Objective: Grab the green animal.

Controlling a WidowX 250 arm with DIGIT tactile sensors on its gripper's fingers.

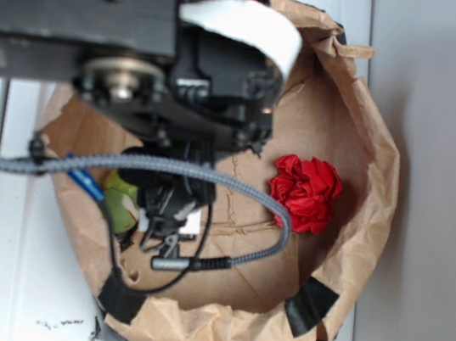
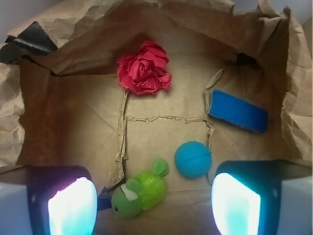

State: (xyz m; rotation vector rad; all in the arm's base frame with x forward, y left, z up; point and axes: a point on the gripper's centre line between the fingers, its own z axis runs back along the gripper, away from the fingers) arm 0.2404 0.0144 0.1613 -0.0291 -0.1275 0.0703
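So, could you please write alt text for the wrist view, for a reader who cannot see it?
A green animal lies on the floor of a brown paper bag between the open pincer's two fingers, beside a teal ball. A red cloth flower and a blue pad lie farther back.

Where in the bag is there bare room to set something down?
The widest free patch is the bag floor left of the red flower. A smaller one lies mid-floor, between the flower and the ball. It is crowded near the gripper, where the green animal and ball sit close, with the blue block to the right.
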